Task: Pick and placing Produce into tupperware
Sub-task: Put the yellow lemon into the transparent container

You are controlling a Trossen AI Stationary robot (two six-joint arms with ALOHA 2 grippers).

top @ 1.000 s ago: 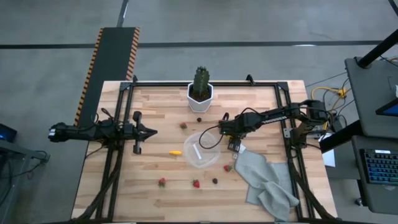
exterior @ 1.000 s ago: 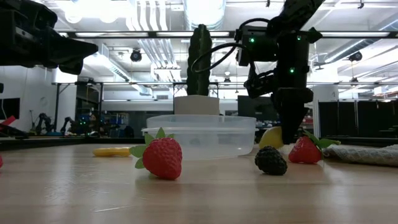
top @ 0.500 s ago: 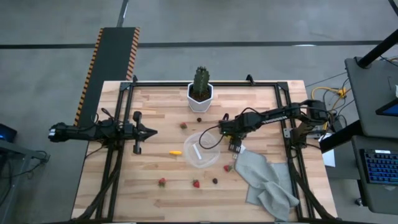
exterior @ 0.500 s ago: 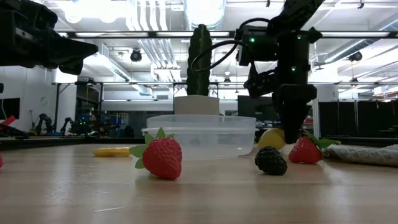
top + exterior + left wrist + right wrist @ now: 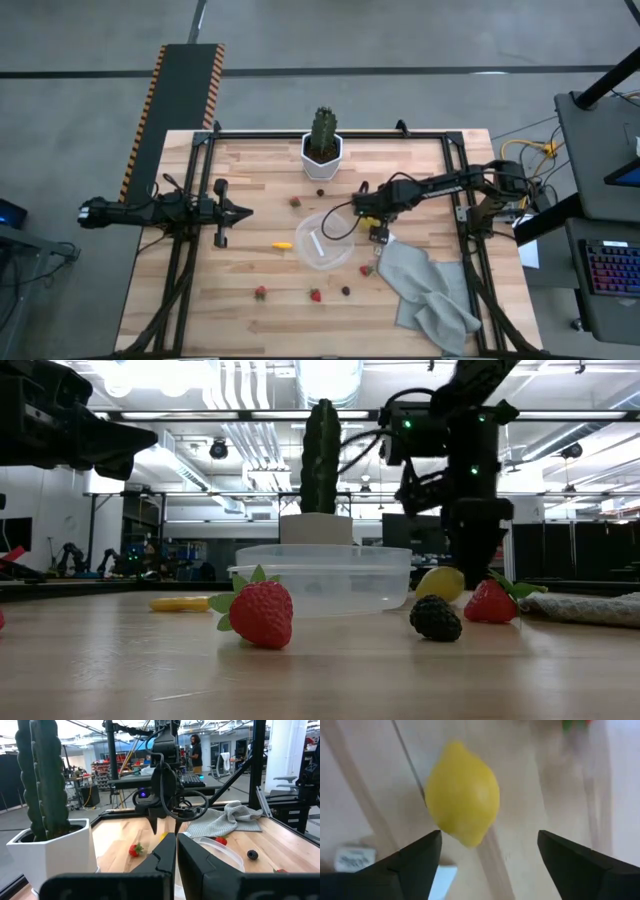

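The yellow lemon (image 5: 462,792) lies on the wood just right of the clear round tupperware (image 5: 324,240). My right gripper (image 5: 490,850) hangs open above it, pointing down, one finger on each side and clear of it. In the low view the lemon (image 5: 441,582) rests beside the gripper (image 5: 475,565). Strawberries (image 5: 295,202) (image 5: 261,292) (image 5: 367,269), dark berries (image 5: 346,291) and a yellow-orange piece (image 5: 283,244) lie around the tupperware. My left gripper (image 5: 245,211) waits shut at the table's left, pointing level.
A tall green cactus in a white pot (image 5: 322,148) stands at the far middle. A crumpled grey cloth (image 5: 430,290) covers the near right. A black frame (image 5: 450,140) rims the table. The yellow-orange piece lies between the left gripper and the tupperware.
My right gripper has opened above the lemon. The lemon rests on the table beside the tupperware and shows more fully in the low view than before. The arm itself has stayed in place.
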